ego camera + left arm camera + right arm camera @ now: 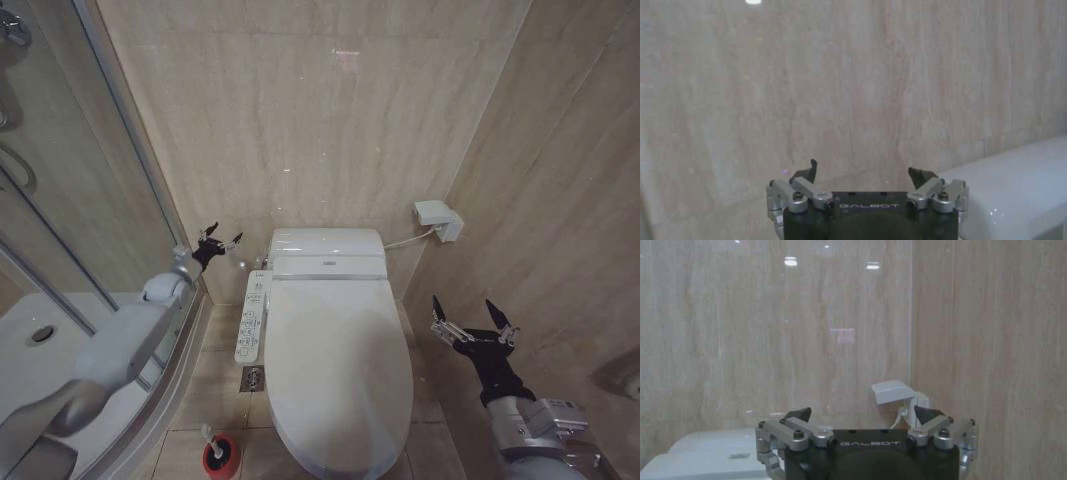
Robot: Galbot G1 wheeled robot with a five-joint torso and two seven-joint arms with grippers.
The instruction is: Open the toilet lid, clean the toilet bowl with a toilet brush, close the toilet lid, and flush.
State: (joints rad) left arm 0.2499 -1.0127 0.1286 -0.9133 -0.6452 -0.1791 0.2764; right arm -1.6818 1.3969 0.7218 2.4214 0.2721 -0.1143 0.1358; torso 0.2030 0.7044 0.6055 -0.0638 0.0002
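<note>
Closed toilet lid point(340, 370), glossy, stiff, probably slippery, best lifted by its rim, between left gripper point(220, 240) and right gripper point(474, 318), both spread.

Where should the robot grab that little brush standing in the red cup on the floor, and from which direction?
Probably the toilet brush by the bare top of its thin white handle, coming from above: the handle stands nearly upright and its lower end sits inside the red cup holder. The left gripper, open beside the tank, is on that side.
</note>
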